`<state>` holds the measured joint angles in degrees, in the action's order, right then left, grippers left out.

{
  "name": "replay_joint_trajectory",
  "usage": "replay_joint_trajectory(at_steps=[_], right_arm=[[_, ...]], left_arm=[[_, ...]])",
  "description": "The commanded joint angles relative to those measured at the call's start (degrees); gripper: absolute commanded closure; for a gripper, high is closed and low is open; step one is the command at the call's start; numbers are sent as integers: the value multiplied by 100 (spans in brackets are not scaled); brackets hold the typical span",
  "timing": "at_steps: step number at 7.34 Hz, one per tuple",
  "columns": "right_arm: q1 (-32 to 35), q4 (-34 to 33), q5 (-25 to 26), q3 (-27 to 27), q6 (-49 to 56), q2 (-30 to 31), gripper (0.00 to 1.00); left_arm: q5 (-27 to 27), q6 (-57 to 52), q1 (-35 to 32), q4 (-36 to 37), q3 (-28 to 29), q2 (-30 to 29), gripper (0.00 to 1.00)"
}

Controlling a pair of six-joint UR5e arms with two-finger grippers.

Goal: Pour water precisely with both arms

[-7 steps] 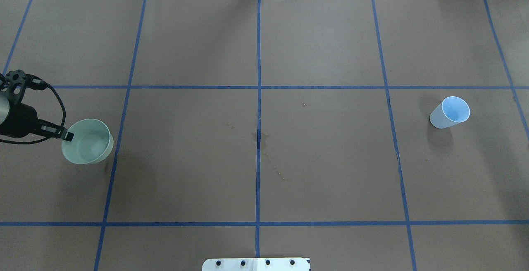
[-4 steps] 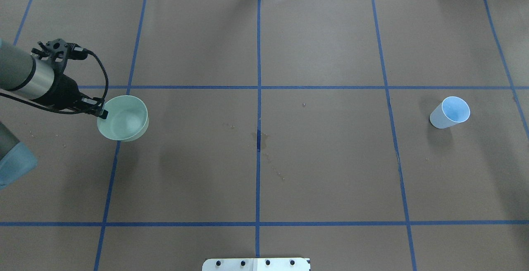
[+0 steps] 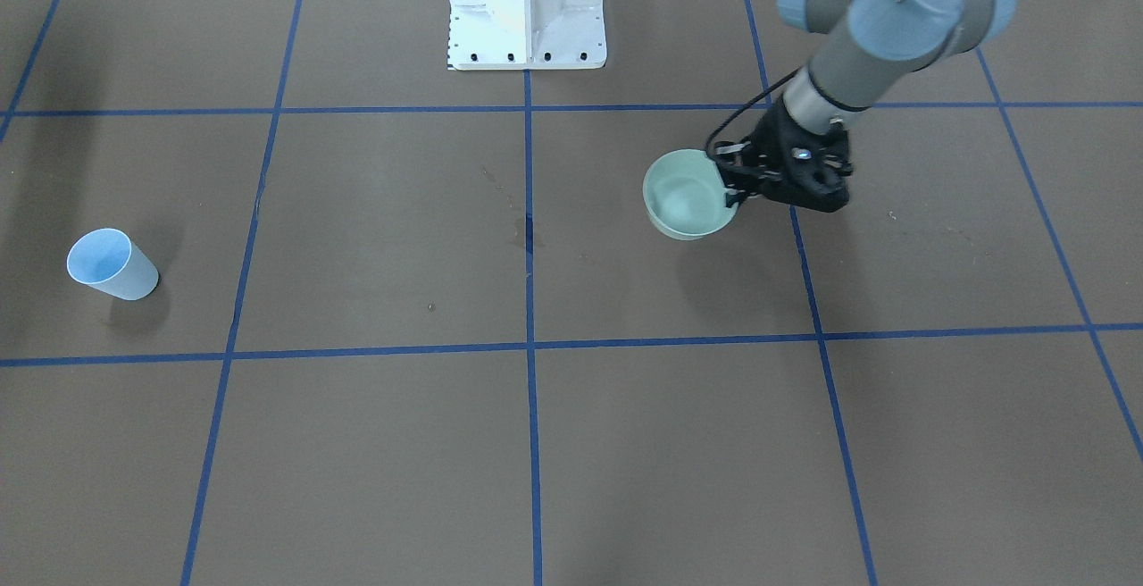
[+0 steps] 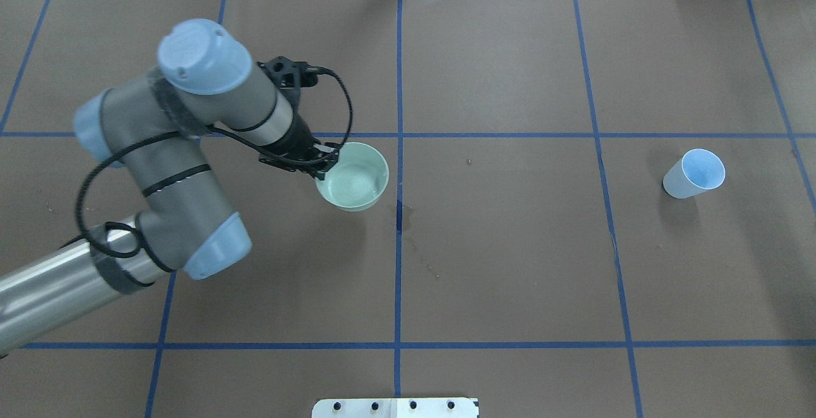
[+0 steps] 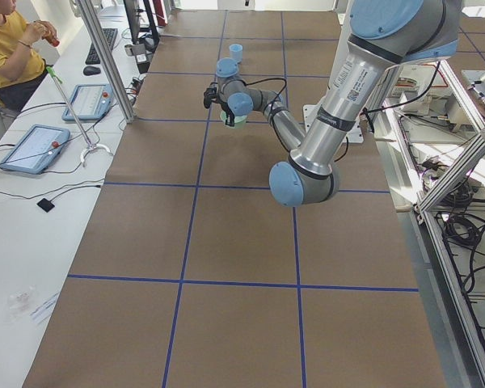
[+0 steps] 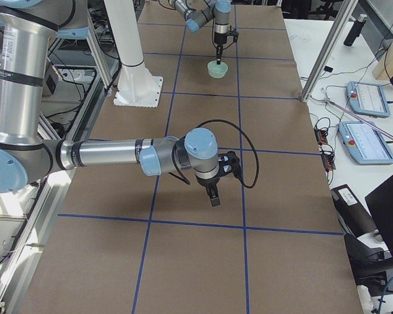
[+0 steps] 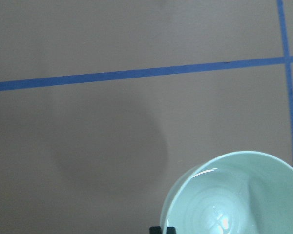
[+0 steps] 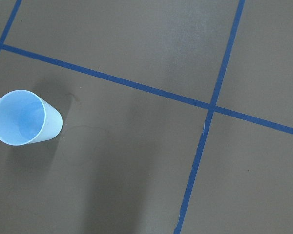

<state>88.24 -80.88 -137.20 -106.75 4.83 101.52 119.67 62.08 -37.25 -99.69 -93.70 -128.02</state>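
Left arm [image 4: 191, 144]: left jaws are clenching the rim of a pale green bowl [image 4: 357, 179], holding it above the desk [image 4: 510, 265] near centre. Water [image 7: 219, 214]: lying in that bowl. Blue cup [image 4: 695, 172]: standing far right. Right arm [image 6: 111, 154]: right jaws' state cannot be told.

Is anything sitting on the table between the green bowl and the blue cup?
Nothing visible does. Between the green bowl in the left pincer and the blue cup lies only the table cover with blue tape lines.
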Motion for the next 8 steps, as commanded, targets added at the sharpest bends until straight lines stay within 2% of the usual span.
replay_joint_trajectory(at_steps=[1, 5, 6, 7, 8], right_arm=[[0, -7, 0, 13, 0, 0, 0], [0, 2, -79, 22, -53, 0, 0], [0, 2, -79, 22, -53, 0, 0], [0, 2, -79, 14, -105, 0, 0], [0, 2, -79, 14, -149, -9, 0]], left_arm=[[-295, 164, 446, -146, 913, -820, 100], [-303, 129, 587, -1121, 1590, -786, 100], [-303, 121, 579, -1132, 1600, -778, 100], [-303, 120, 579, -1140, 1601, -769, 73], [-312, 120, 570, -1140, 1583, -769, 1]])
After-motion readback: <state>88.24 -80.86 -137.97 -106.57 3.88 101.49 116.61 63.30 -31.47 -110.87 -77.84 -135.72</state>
